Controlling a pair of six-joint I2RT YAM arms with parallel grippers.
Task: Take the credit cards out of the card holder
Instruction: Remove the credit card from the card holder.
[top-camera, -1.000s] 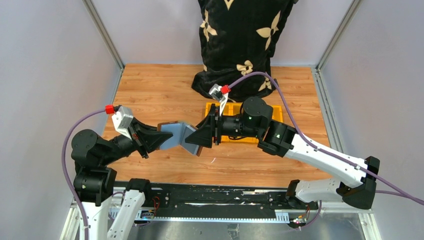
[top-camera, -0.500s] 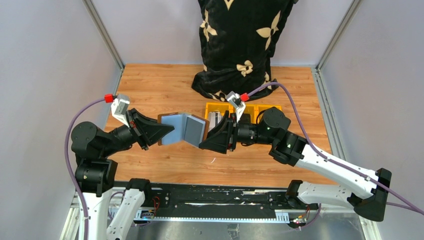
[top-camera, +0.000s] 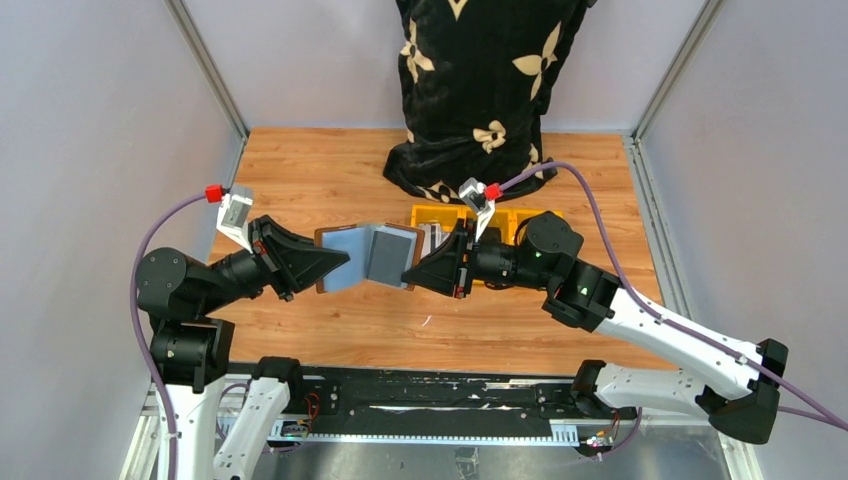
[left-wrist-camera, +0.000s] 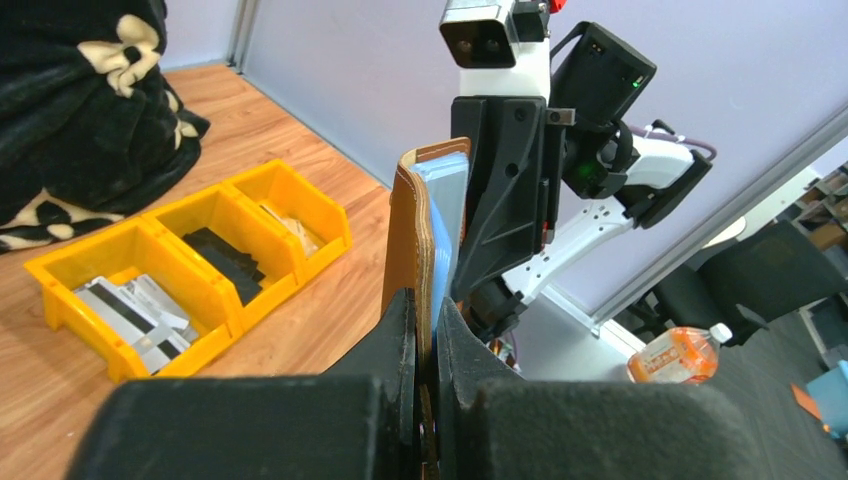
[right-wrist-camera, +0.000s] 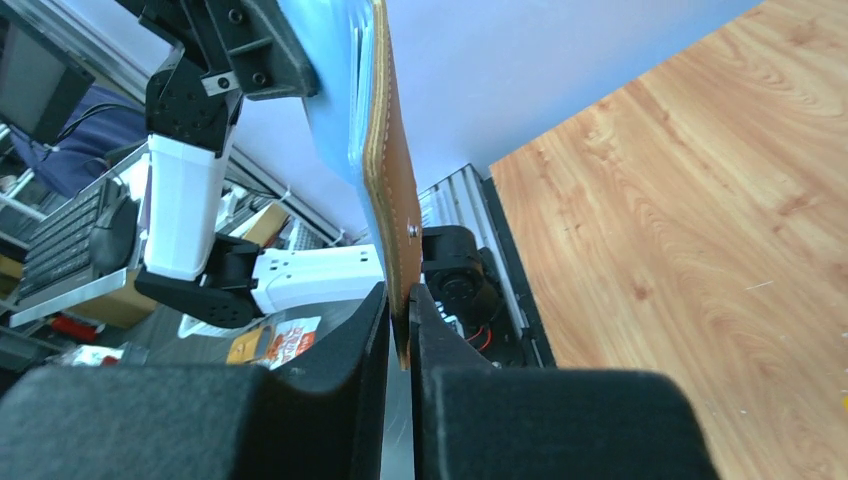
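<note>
Progress looked partial. The card holder (top-camera: 368, 255) was off the table, hanging in the air just beside the left end of the yellow bin row (top-camera: 447, 212). It was spread open like a book, with its grey inner side turned up.

The left gripper (top-camera: 335, 268) pinched the flap farther from the bins, and the left wrist view showed its fingers (left-wrist-camera: 400, 345) clenched on the brown edge. The right gripper (top-camera: 408, 277) took the flap nearer to the bins. In the right wrist view its fingers (right-wrist-camera: 372, 330) were pressed on the brown leather with no gap. So both grippers grasped the card holder, and neither of them had a card.

Several credit cards (left-wrist-camera: 135, 312), grey with dark stripes, lay in the end compartment of the bin row, the one closest to the card holder. I judge these were already taken out. The middle compartment held flat black pieces (left-wrist-camera: 235, 262) which I could not identify.

Whether more cards sat in the pockets was not possible to tell, because the inner side showed only a pale grey-blue surface. If some remained, one gripper would need to release its flap and pull them out. If not, only putting the holder down was left.
</note>
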